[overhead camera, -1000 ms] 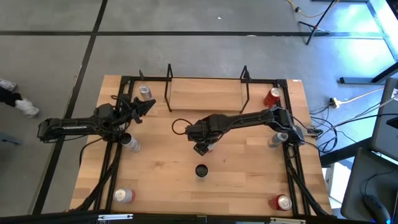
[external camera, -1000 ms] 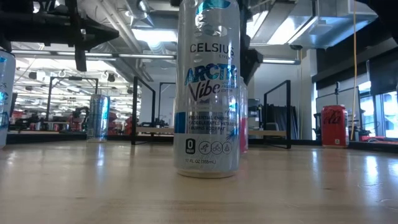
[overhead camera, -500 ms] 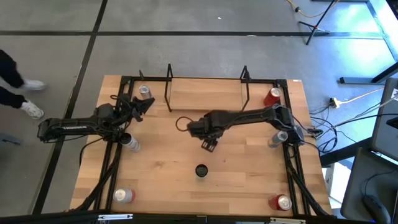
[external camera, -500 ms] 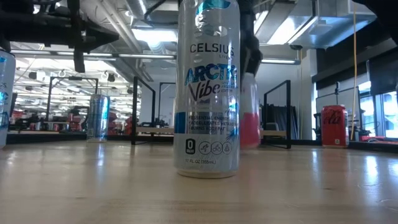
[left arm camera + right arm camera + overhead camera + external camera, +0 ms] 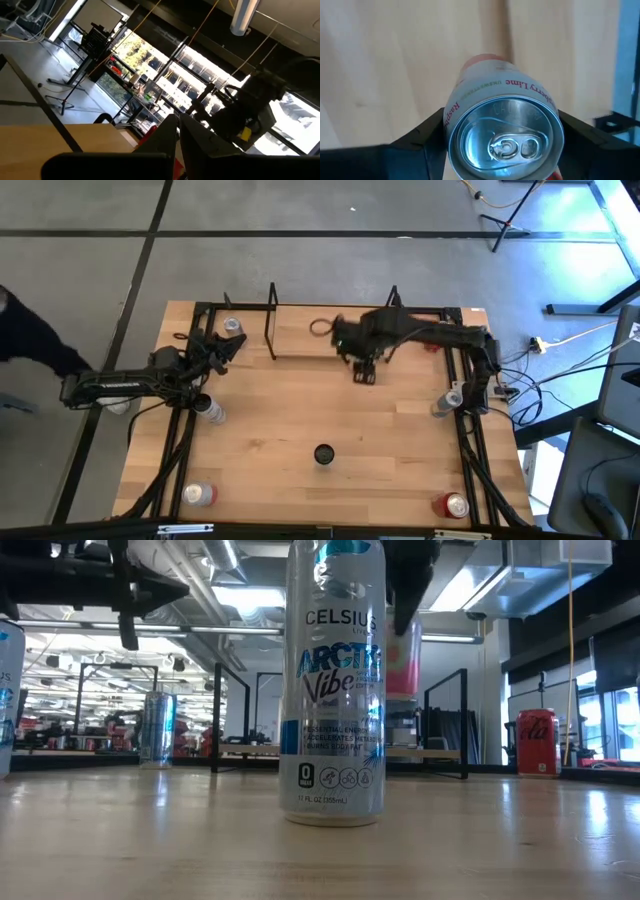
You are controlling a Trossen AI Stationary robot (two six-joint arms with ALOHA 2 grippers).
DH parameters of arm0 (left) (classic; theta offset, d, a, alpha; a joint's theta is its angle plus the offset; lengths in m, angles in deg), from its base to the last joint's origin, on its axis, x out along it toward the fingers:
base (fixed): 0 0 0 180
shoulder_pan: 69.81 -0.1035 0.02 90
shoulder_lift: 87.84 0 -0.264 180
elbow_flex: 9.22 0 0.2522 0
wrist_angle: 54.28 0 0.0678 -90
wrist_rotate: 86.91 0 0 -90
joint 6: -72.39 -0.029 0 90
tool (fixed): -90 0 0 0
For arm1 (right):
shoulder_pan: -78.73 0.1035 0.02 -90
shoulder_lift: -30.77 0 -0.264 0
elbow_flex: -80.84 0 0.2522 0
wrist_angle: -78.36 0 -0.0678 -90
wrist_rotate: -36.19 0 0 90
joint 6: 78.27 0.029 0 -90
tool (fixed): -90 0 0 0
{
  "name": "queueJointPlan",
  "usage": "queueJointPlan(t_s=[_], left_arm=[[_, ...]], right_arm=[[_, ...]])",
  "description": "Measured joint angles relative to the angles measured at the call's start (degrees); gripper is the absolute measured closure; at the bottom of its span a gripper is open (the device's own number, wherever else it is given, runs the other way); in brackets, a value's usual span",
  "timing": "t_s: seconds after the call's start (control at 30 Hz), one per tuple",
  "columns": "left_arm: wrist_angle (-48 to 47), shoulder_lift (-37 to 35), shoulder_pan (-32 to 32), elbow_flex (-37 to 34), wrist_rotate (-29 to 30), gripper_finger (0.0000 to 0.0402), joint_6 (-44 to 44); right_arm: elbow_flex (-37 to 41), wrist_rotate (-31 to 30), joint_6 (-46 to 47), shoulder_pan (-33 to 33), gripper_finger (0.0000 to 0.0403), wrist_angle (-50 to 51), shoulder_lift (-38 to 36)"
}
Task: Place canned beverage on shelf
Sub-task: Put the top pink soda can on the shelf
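Right gripper (image 5: 364, 370) up off the surface (image 5: 400, 450) at the near edge of the shelf (image 5: 300, 332), toward its right end frame, fingers (image 5: 420, 137) clamped on either side of the pink-and-white can (image 5: 502, 130). Can carried upright, lid toward the wrist camera, "Raspberry Lime" legible on its side; in the low view, seen as a pink can (image 5: 404, 658) raised well above the surface, partly hidden behind the tall Celsius can (image 5: 333, 690) standing in the foreground. Shelf plank bare beneath and beyond. Left gripper (image 5: 222, 352) waiting over the far-left part of the surface near a silver can (image 5: 232, 327), fingers (image 5: 165, 137) pressed close together with nothing between them. Red cola can (image 5: 537, 743) standing at the far right.
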Motion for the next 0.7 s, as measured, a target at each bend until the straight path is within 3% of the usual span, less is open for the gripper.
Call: queueJointPlan(t_s=[0.17, 0.33, 0.47, 0.7], left_arm=[[-1.1, 1.6, 0.0, 1.4, 0.7, 0.0385, -1.0], [-1.5, 7.3, 0.0, 5.4, 2.7, 0.0385, -3.5], [-1.6, 14.0, 0.0, 10.6, 0.4, 0.0385, -6.4], [-5.3, 23.9, -0.1, 18.7, -4.2, 0.0385, -10.3]], right_arm=[[0.0, 0.5, -9.4, -8.2, 0.0146, -1.7, -2.2], [0.3, 6.8, -15.8, -17.1, 0.0145, -5.1, -2.4], [1.6, 10.9, -15.9, -23.4, 0.0145, -8.0, -2.4], [6.4, 11.6, -15.9, -29.7, 0.0144, -9.4, -2.4]])
